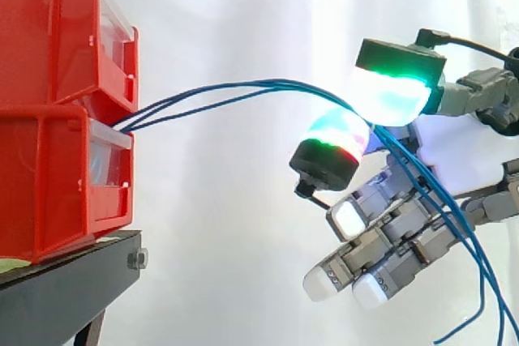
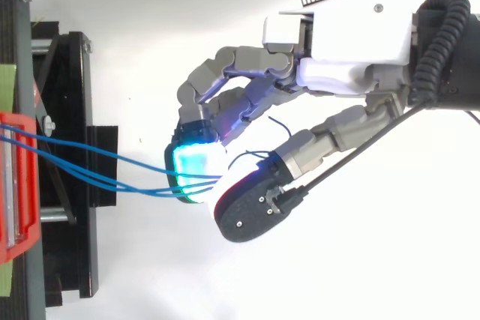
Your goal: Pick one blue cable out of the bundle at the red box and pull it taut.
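— What do the blue cables [image 1: 276, 82] look like?
— Thin, smooth strands. They leave the gap between two stacked red bins [image 1: 45, 184] (glossy, boxy plastic, on a black stand [image 1: 57, 293]). From there they arch rightward in a slack curve and converge at the hand [image 2: 352, 43].
— And its grip?
— Two thick, rounded pads [image 1: 393, 95], glowing mostly green and cyan, pinch several strands together. The other fingers curl underneath, white-tipped. Past the pinch the cables droop toward the lower right.
— Room around it?
— Open space before the white curtain [image 1: 227, 241]. The hand is well apart from the bins' edges.
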You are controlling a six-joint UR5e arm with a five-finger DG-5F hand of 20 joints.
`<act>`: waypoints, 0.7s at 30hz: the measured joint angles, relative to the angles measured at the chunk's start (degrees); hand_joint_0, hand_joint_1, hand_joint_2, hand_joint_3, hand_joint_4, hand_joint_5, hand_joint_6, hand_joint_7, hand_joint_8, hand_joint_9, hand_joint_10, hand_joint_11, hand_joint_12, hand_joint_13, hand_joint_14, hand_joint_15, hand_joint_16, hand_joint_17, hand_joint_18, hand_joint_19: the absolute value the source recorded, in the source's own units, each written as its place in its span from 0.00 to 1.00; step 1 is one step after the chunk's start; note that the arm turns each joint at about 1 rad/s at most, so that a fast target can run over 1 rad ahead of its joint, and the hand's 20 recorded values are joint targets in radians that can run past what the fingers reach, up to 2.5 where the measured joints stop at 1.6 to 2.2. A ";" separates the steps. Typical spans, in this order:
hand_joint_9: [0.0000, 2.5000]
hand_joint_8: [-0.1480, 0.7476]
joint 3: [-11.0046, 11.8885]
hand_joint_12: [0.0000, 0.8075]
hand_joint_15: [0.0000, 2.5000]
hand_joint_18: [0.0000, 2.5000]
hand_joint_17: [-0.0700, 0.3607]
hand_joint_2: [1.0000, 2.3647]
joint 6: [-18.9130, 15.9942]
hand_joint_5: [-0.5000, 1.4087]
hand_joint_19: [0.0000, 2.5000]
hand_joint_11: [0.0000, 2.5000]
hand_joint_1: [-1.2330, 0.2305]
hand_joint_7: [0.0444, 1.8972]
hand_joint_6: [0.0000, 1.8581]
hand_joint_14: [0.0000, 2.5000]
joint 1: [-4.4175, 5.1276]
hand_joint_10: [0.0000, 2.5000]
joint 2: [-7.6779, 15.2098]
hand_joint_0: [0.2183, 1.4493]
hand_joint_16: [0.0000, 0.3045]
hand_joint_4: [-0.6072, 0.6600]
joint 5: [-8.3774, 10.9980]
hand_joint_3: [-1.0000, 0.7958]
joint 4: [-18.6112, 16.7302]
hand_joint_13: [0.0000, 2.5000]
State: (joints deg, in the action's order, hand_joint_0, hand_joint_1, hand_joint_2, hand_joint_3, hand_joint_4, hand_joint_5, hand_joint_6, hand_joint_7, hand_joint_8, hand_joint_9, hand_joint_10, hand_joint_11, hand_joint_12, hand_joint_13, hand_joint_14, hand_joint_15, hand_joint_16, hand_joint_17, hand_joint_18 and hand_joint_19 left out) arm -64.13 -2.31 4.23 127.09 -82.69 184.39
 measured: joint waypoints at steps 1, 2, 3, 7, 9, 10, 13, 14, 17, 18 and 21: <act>0.33 0.48 0.01 0.43 0.05 0.17 0.43 0.01 -0.01 0.18 0.08 0.22 0.25 0.58 0.48 0.00 0.01 0.00 0.00 0.40 0.17 0.40 0.02 0.37 0.00 0.16; 0.33 0.48 0.00 0.43 0.05 0.17 0.43 0.01 -0.01 0.18 0.08 0.22 0.25 0.58 0.48 0.00 0.01 0.01 0.00 0.40 0.17 0.39 0.03 0.36 0.00 0.16; 0.32 0.48 -0.01 0.43 0.05 0.18 0.43 0.01 0.00 0.18 0.07 0.22 0.24 0.58 0.48 0.00 0.01 0.00 0.00 0.42 0.17 0.38 0.03 0.34 0.00 0.16; 0.32 0.47 -0.01 0.44 0.04 0.18 0.43 0.00 -0.03 0.18 0.07 0.22 0.24 0.63 0.48 0.00 0.04 0.00 0.00 0.45 0.17 0.36 0.02 0.30 0.00 0.16; 0.32 0.47 -0.01 0.44 0.04 0.18 0.43 0.00 -0.04 0.18 0.06 0.22 0.24 0.64 0.48 0.00 0.03 0.00 0.00 0.46 0.17 0.35 0.01 0.29 0.00 0.16; 0.32 0.47 -0.01 0.44 0.04 0.18 0.43 0.00 -0.03 0.18 0.07 0.22 0.24 0.67 0.48 0.00 0.02 0.00 0.00 0.47 0.17 0.33 0.03 0.28 0.00 0.16; 0.32 0.47 -0.02 0.44 0.04 0.19 0.43 0.00 -0.05 0.18 0.06 0.21 0.24 0.65 0.48 0.00 0.01 0.00 0.00 0.48 0.17 0.29 0.04 0.28 0.00 0.16; 0.32 0.46 -0.02 0.44 0.04 0.19 0.43 0.00 -0.04 0.17 0.06 0.22 0.24 0.65 0.48 0.00 0.01 0.01 0.00 0.49 0.17 0.28 0.03 0.28 0.00 0.16; 0.31 0.44 -0.01 0.43 0.04 0.19 0.43 0.00 -0.04 0.17 0.06 0.22 0.24 0.59 0.48 0.00 0.00 0.00 0.00 0.48 0.17 0.23 0.01 0.28 0.00 0.16; 0.31 0.43 -0.01 0.43 0.04 0.19 0.43 0.00 -0.05 0.17 0.06 0.22 0.24 0.56 0.48 0.00 0.01 0.00 0.00 0.47 0.17 0.23 0.00 0.28 0.00 0.16; 0.30 0.42 -0.01 0.42 0.04 0.18 0.42 0.00 -0.01 0.18 0.06 0.22 0.20 0.52 0.47 0.00 0.05 0.00 0.00 0.39 0.16 0.32 -0.01 0.28 0.00 0.15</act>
State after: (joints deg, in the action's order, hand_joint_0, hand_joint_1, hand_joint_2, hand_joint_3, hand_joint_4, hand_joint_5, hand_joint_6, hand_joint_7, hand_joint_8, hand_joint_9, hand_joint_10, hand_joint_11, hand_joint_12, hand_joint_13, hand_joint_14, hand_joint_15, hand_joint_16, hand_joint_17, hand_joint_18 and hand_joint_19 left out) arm -64.14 -2.32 4.28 127.09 -82.70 184.39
